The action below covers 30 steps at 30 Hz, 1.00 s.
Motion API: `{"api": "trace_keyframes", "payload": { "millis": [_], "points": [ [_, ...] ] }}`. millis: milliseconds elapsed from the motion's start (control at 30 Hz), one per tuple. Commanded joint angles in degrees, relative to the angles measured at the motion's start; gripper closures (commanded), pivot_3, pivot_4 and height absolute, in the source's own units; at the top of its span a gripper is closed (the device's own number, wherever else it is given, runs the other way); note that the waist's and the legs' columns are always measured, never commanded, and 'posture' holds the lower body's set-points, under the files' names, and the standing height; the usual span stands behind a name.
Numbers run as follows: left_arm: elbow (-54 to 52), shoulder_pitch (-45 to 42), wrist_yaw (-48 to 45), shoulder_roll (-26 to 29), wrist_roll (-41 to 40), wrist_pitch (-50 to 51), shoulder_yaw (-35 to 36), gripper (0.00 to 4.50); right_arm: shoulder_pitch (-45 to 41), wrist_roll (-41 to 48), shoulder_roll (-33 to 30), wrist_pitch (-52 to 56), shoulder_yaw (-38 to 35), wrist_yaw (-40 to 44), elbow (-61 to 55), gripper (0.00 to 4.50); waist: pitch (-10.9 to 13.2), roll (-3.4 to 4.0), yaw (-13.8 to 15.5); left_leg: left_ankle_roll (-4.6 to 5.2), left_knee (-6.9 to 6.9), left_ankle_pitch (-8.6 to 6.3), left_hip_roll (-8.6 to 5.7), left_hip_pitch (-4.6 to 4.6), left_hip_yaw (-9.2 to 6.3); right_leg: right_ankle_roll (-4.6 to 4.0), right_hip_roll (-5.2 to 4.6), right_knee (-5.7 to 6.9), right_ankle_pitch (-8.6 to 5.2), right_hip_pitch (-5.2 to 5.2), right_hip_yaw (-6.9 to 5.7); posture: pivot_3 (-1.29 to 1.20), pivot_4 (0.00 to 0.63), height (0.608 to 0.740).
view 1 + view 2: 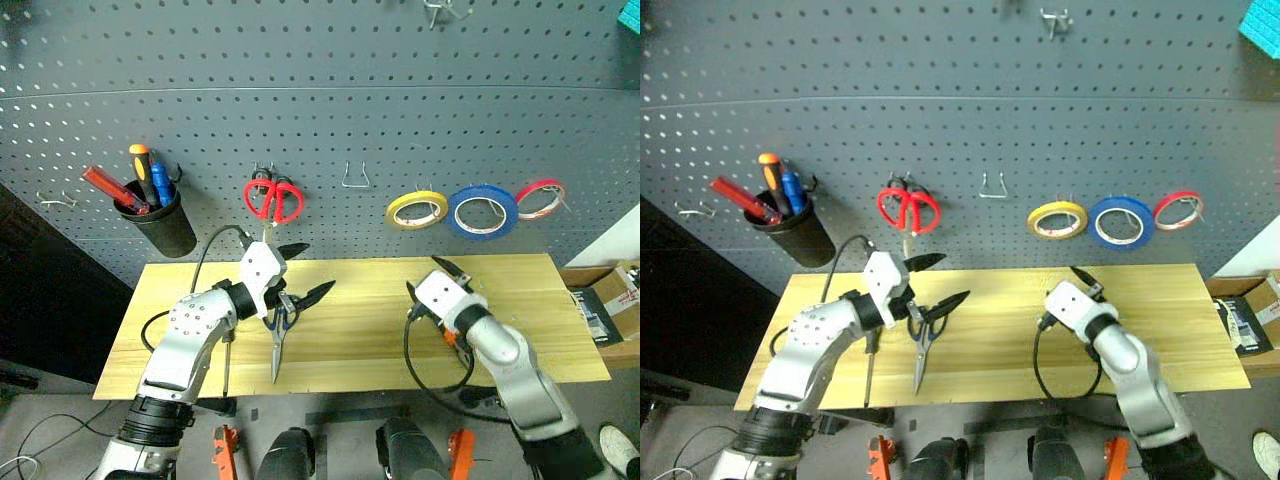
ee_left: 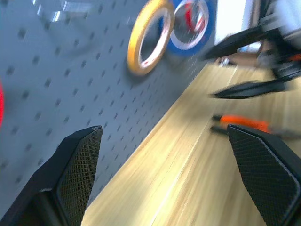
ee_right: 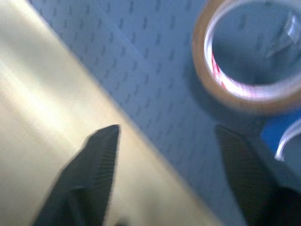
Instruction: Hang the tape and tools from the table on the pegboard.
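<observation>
hanging across the back, pegboard (image 1: 320, 90) carries yellow tape (image 1: 417, 209) on a hook, with blue roll (image 1: 483, 212) just beside it and red-white roll (image 1: 541, 199) next along toward the right. red scissors (image 1: 272, 200) hang left of centre, a bare hook (image 1: 355, 178) between them and the tape. black cup (image 1: 160, 220) hangs at far left holding a screwdriver (image 1: 143, 170) with orange-black handle and other tools. table (image 1: 560, 330) sits below the board. dark scissors (image 1: 279, 335) lie on the table left of centre, blades pointing toward the near edge. orange pliers (image 2: 244, 123) lie on the table near the right arm, partly hidden under it in the head views. left gripper (image 1: 300, 272) sits over the scissor handles, fingers spread wide, nothing between them. right gripper (image 3: 176, 160) is above the table right of centre, pointing at the board below the tape, fingers spread, empty.
</observation>
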Motion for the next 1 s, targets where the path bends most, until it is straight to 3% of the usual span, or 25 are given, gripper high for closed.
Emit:
{"api": "trace_keyframes", "payload": {
  "millis": [33, 133, 300, 1000],
  "points": [
    [2.0, -1.8, -1.9, 1.3, 1.0, -3.7, 0.7, 0.0, 1.4, 1.8, 5.1, 14.3, -4.2, -1.5, -4.4, 0.01, 0.0, 0.01, -0.2, 0.0, 0.01, 0.0, 0.0, 0.01, 0.01, -0.01, 0.01, 0.03, 0.01, -0.02, 0.02, -0.15, 0.188, 0.74],
    [3.6, -2.8, -3.1, 1.4, 1.6, -5.1, -0.1, 0.0, -0.5, 5.6, 8.3, 22.1, -6.5, 0.2, -2.3, 0.01, 0.0, 0.0, -0.3, -0.01, 0.01, 0.01, -0.01, 0.07, 0.02, -0.02, 0.01, 0.07, 0.03, 0.0, 0.02, -0.15, 0.188, 0.74],
    [4.5, -3.4, -3.0, 0.3, 2.3, -6.1, -0.7, 0.0, -6.8, 8.7, 8.2, 29.5, -9.0, 0.3, 6.5, 0.01, 0.0, 0.01, -0.3, 0.0, 0.0, 0.01, -0.01, 0.11, 0.04, -0.03, 0.02, 0.08, 0.04, 0.0, 0.02, -0.15, 0.183, 0.74],
    [3.7, -2.0, -2.0, -0.5, 2.9, -6.5, -0.7, 0.0, -21.4, 19.7, 3.6, 32.6, -15.3, -0.2, 36.4, 0.01, -0.1, -0.03, -0.5, 0.01, 0.01, 0.0, -0.02, 0.07, 0.13, -0.04, 0.01, 0.08, 0.04, -0.04, 0.05, -0.13, 0.172, 0.74]
  ]
}}
